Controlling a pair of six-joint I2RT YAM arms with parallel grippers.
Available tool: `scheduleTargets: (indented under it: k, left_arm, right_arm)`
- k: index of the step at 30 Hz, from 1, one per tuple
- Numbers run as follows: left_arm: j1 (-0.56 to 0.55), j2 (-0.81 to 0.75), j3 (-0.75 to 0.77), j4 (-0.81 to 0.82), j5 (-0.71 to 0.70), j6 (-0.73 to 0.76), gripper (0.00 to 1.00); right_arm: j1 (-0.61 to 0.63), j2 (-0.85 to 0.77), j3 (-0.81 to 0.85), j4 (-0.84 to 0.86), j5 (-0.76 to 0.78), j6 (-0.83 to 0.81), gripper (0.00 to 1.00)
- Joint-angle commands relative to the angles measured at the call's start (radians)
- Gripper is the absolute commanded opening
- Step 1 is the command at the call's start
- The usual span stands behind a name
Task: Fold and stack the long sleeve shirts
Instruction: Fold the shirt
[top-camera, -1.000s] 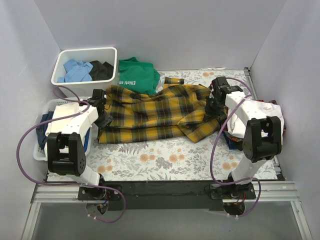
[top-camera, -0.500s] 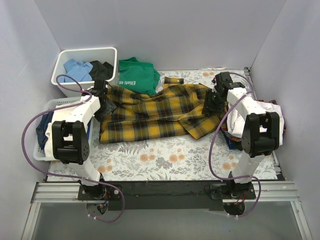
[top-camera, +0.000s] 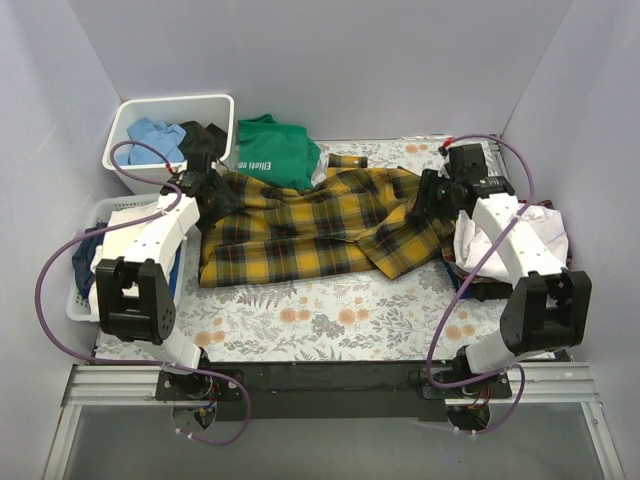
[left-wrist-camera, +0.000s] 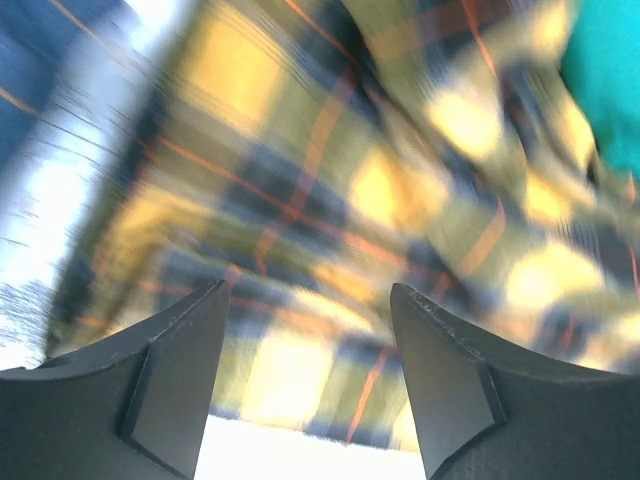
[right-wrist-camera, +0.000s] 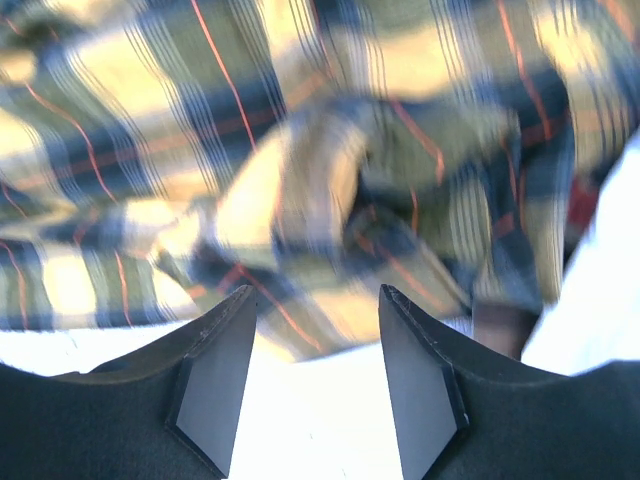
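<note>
Judging by how things lie, the work is in its early part, with no shirt fully folded and no stack begun. The plaid shirt (top-camera: 310, 225) lies across the far middle of the table (top-camera: 330, 320), drawn into a long band from left to right. Its near edge runs fairly straight on the left half, which looks like a first lengthwise fold. The right end is bunched, though, and a flap juts toward the near side at an angle, so I would not call that fold clean.

The left arm (top-camera: 150, 235) reaches to the band's left end and the right arm (top-camera: 490, 210) to its right end. In both wrist views the jaws stand apart with nothing between them. Plaid cloth lies just beyond them, blurred, and neither arm holds the shirt.

The white shirt (top-camera: 535, 225) sits in a loose heap at the right edge of the table, beside the right arm. It is unfolded as far as can be seen, and it rests on some darker cloth that I cannot name.

What is left, as I judge it, is most of the task. The right end of the plaid shirt needs tidying, and the band needs folding crosswise into a compact shape. Then the white shirt has to be spread and folded, and one set on the other. The bin (top-camera: 170, 100) and the basket (top-camera: 80, 300) at the left hold other clothes and look to have no part in this.
</note>
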Motion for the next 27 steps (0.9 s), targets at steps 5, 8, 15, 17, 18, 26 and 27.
scheduleTargets:
  k: [5,8,15,17,18,26,27]
  left_arm:
    - [-0.161,-0.103,-0.14,0.071,0.128,0.004,0.65]
    - [-0.187,-0.077,-0.177,0.05,0.122,-0.022,0.65]
    - [-0.199,-0.034,-0.234,0.024,0.067,-0.085,0.65]
    - [-0.197,0.006,-0.222,0.017,0.044,-0.093,0.64]
    - [-0.199,0.02,-0.205,0.01,0.043,-0.094,0.64]
    - [-0.199,0.135,-0.176,-0.007,0.009,-0.131,0.65]
    - [-0.199,0.142,-0.168,-0.01,0.009,-0.131,0.65]
  right_arm:
    - [-0.002,-0.119,-0.193,-0.005,-0.017,-0.032,0.58]
    - [0.007,-0.095,-0.211,-0.04,-0.021,-0.045,0.57]
    - [0.088,-0.069,-0.272,-0.079,-0.026,-0.071,0.57]
    - [0.12,-0.035,-0.269,-0.071,-0.024,-0.06,0.57]
    - [0.128,-0.018,-0.266,-0.068,-0.018,-0.055,0.57]
    - [0.188,0.154,-0.223,-0.039,0.031,-0.028,0.56]
    - [0.191,0.171,-0.214,-0.037,0.038,-0.028,0.56]
